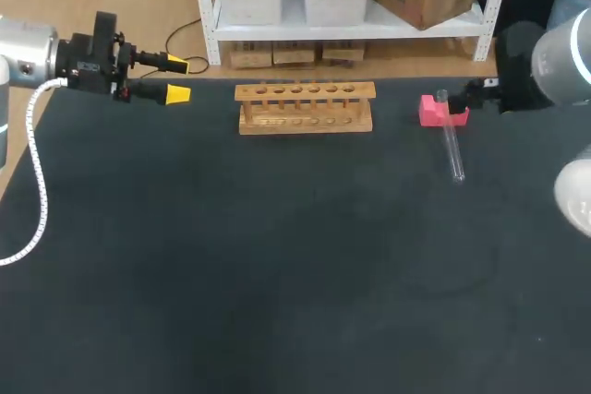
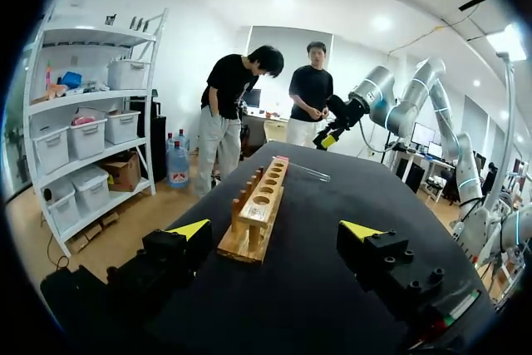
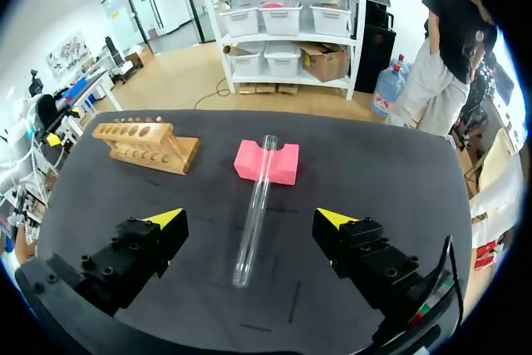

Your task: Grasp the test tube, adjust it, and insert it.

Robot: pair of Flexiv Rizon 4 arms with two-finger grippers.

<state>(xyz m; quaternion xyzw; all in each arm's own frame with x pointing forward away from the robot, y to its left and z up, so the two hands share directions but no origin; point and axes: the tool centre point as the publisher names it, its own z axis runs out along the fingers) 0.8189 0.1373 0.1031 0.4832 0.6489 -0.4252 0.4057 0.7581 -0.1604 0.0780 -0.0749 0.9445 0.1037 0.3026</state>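
Head view: fingers of right gripper [image 3: 251, 219] hard to make out at right edge. Right wrist view shows them wide apart, test tube [image 1: 452, 140] ahead, untouched. Upper left: left gripper [image 1: 177, 79] spread, empty. One test tube, upper right, mouth propped on one pink block [image 1: 432, 113]. One rack [image 1: 306, 106], six holes, top centre.

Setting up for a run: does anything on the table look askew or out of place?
Only the glass tube: it lies tilted, one end propped on the pink block and the other on the table, not standing in the wooden rack, whose holes look empty. Nothing looks spilled or broken.
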